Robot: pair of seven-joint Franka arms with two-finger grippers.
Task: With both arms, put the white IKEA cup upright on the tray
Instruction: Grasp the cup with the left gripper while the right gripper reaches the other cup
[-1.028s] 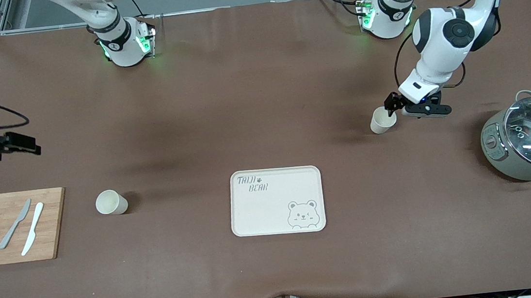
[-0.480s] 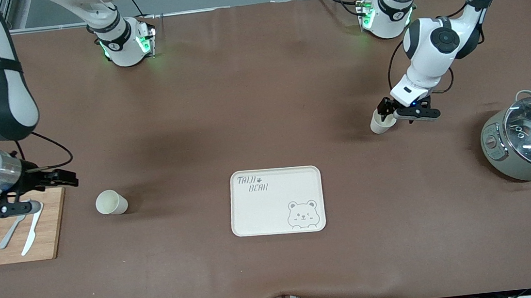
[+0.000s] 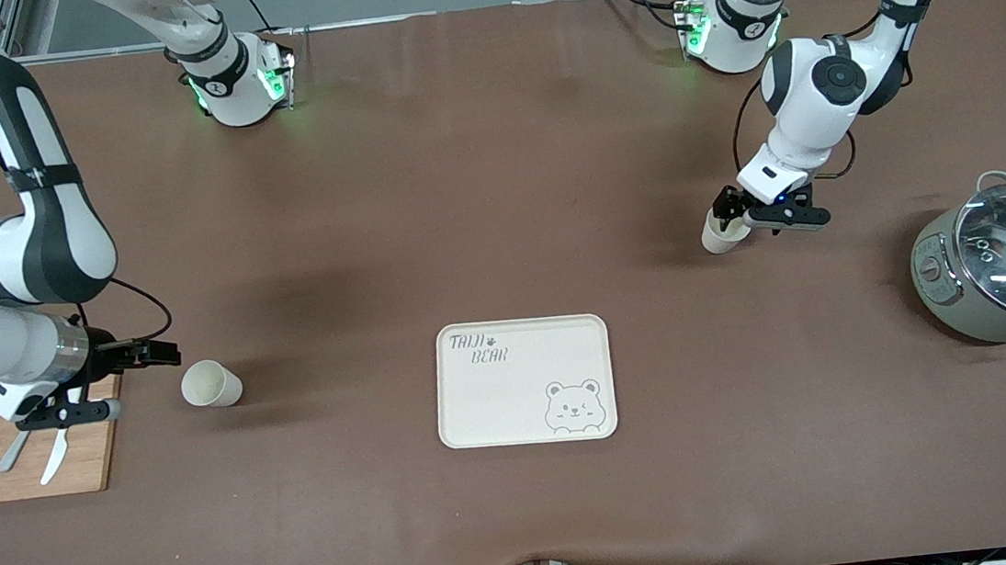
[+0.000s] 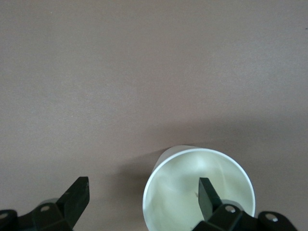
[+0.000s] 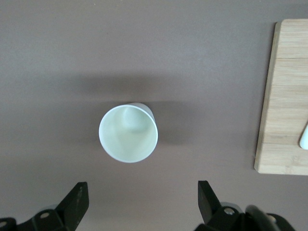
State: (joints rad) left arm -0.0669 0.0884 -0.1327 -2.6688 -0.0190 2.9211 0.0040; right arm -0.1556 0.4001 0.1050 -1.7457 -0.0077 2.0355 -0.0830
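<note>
Two white cups stand upright on the brown table. One cup (image 3: 721,232) is toward the left arm's end; my left gripper (image 3: 730,210) is open and straddles its rim. In the left wrist view one fingertip (image 4: 208,192) is over the inside of this cup (image 4: 183,192) and the other is outside it. The second cup (image 3: 211,383) stands toward the right arm's end. My right gripper (image 3: 148,379) is open over the table between this cup (image 5: 128,134) and the cutting board, not touching it. The cream tray (image 3: 523,396) lies bare, nearer the front camera than both cups.
A wooden cutting board (image 3: 91,456) with lemon slices and two knives lies at the right arm's end, partly under the right wrist; its edge (image 5: 284,96) shows in the right wrist view. A grey pot with a glass lid (image 3: 1005,271) stands at the left arm's end.
The right arm swung in from the table's end, passing over the cutting board toward its cup. The left gripper shifted a little and settled over its cup's rim.
</note>
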